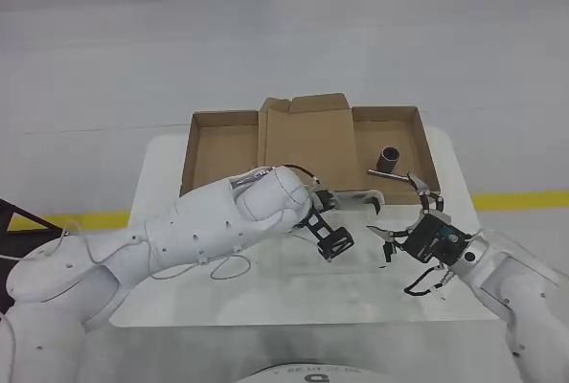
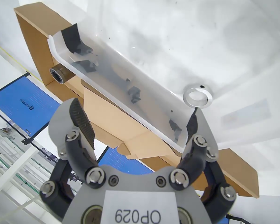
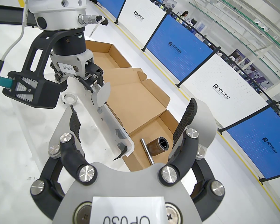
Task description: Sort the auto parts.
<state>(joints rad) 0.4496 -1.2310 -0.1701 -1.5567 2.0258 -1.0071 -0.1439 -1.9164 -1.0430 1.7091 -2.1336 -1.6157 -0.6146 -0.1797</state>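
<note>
The top view looks down from above the arms onto the table [image 1: 284,287] and box [image 1: 217,144]. The left wrist view sits close, facing past the left gripper [image 2: 135,108] over the table's edge to the box. The right wrist view stands farther back behind the right gripper [image 3: 133,104], facing the same box; both share the metal ring [image 2: 197,97].

We're looking down on a white worktop [image 1: 313,287] with rounded corners. At its far edge sits an open cardboard box [image 1: 308,144], two compartments with a flat cardboard panel between them. In a translucent plastic bin we spot a silver metal collar ring [image 2: 197,97] lying flat, just beside the bin's far wall, on the near side of it. A few dark specks dot the white around it.
</note>
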